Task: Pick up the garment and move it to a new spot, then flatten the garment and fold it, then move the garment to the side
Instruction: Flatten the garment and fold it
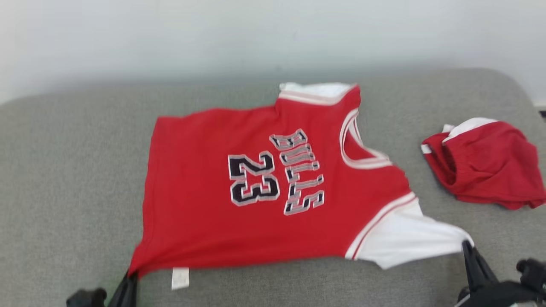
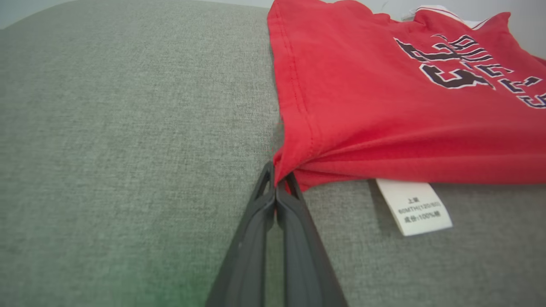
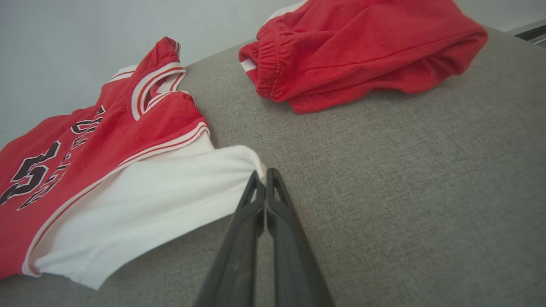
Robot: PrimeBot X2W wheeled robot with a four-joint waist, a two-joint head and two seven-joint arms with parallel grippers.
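Note:
The garment (image 1: 256, 192) is a red jersey with black "BULLS 23" lettering and white sleeves, spread face up on the grey cushion, neck toward the right. My left gripper (image 1: 128, 275) is shut on the hem's near corner (image 2: 281, 170), which bunches between the dark fingers. My right gripper (image 1: 467, 245) is shut on the tip of the near white sleeve (image 3: 239, 166), pulled to a point. A white care label (image 2: 416, 207) hangs from the hem beside the left fingers. The jersey (image 3: 85, 157) lies nearly flat between both grips.
A crumpled pair of red shorts (image 1: 486, 164) with white trim lies on the cushion at the right, also seen ahead of the right gripper as red shorts (image 3: 358, 47). The grey cushion (image 1: 64, 179) has bare fabric to the left. A pale wall (image 1: 256, 34) runs behind.

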